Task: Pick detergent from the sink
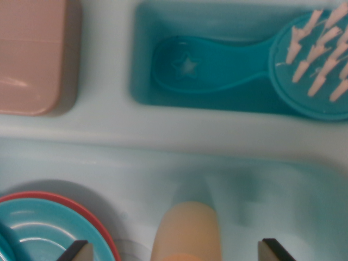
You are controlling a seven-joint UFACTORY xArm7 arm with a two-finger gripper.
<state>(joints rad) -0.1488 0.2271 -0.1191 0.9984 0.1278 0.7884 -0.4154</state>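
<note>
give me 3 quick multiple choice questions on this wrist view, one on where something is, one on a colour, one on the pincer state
1. Where does the brush lie?
A. in the teal recess at the top
B. on the stacked plates
C. on the pink block

2. What colour is the detergent bottle?
A. teal
B. pale orange
C. red

3. How does the pincer stand?
A. shut on the bottle
B. shut on a plate
C. open, fingertips either side of the bottle

Answers: 1 A, its star-marked handle and bristled head fill that recess. 2 B, the rounded bottle at the bottom centre is pale orange. 3 C, both dark fingertips show clear gaps to the bottle.
</note>
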